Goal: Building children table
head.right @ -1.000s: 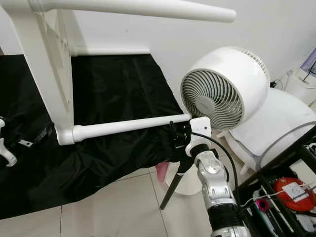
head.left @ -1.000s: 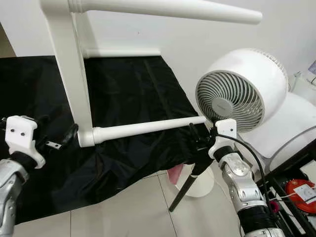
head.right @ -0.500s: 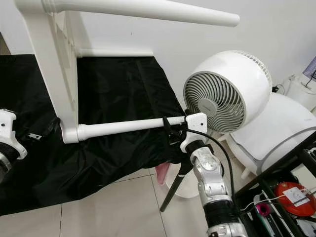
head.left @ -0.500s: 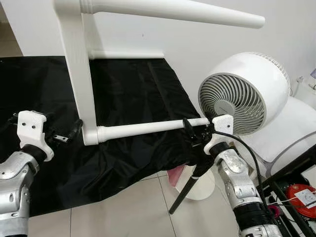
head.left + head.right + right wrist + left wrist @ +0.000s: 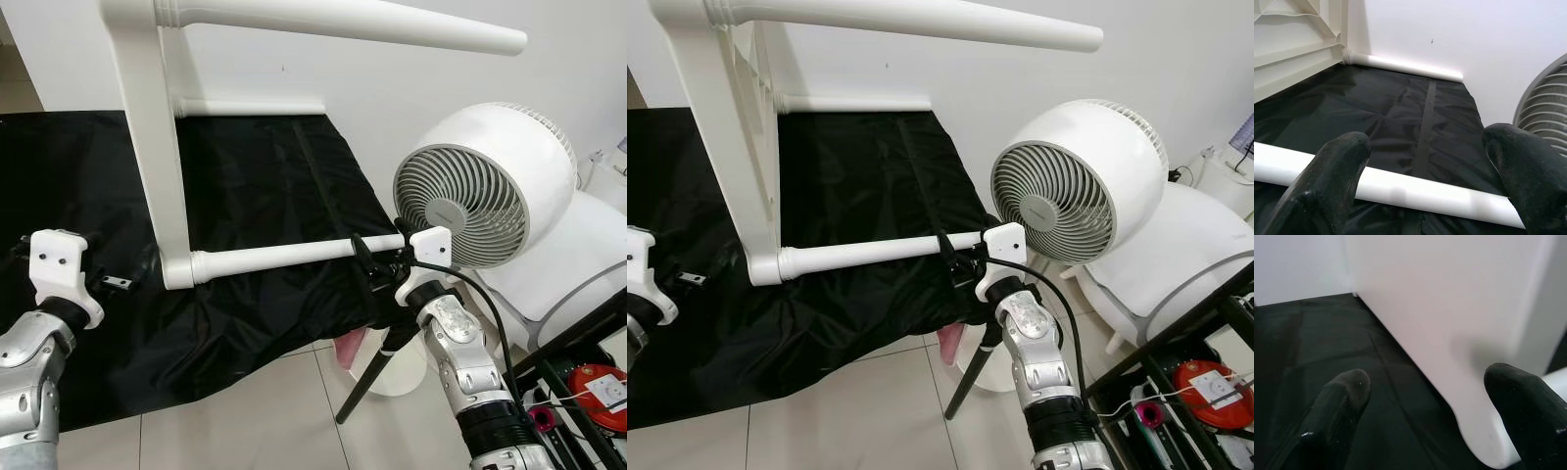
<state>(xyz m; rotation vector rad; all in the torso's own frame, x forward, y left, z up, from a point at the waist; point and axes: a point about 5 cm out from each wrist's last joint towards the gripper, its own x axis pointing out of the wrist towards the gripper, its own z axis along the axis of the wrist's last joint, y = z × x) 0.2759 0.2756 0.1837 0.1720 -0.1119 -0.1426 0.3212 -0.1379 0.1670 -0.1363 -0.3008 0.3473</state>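
- Nearest to me, the right gripper (image 5: 364, 264) is sliding inward along the lower white leg (image 5: 284, 256). Half a second ago it sat close to the leg's free tip; now its open fingers are spread along the rod further in, both fingers (image 5: 1334, 166) in front of it, not clamping.
- On the other side, the left gripper (image 5: 1425, 401) is pulling back a little from the table's white panel (image 5: 157, 157). Its fingers are spread, one fingertip (image 5: 1520, 401) close by the rounded corner where the leg joins; nothing is held.
- The children's table is resting on its side on the black cloth (image 5: 255, 186), near the cloth's front edge, with its upper leg (image 5: 343, 22) jutting out overhead and a further leg (image 5: 1405, 66) lying along the far edge by the wall.
- Beyond the right arm, the white fan (image 5: 485, 186) is standing just off the cloth's right edge.
- To my eye, both grippers are repositioning for a fresh hold; the leg is seated in its socket already.
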